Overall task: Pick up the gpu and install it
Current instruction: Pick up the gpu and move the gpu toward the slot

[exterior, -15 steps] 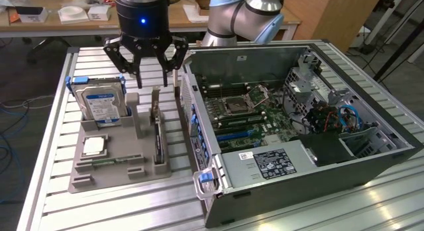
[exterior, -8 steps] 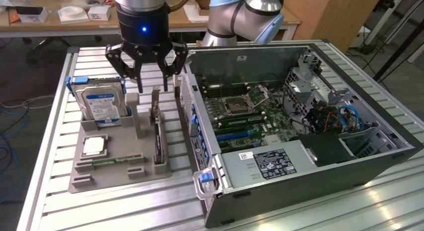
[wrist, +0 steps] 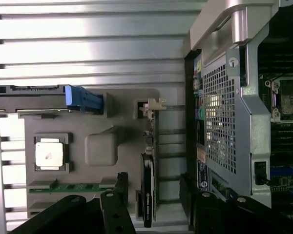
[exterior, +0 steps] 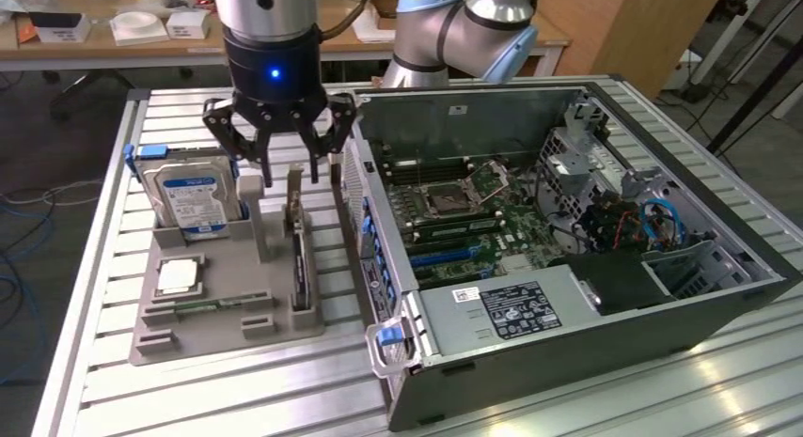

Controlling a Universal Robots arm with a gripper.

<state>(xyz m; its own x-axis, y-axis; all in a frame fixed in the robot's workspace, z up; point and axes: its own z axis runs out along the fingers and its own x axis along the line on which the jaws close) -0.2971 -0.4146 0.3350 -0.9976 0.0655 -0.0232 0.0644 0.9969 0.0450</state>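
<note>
A silver hard drive with a blue label stands in the grey plastic tray. Beside it, the thin black gpu card stands on its edge. Above it hang the black fingers, wide open and empty. It looks best to drop straight down, one finger on each side.

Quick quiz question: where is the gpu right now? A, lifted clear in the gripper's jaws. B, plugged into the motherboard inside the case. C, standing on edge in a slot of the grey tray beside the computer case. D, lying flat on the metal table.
C: the gpu stands on edge in the grey tray, next to the computer case, with the open gripper above it and not gripping it.
</note>
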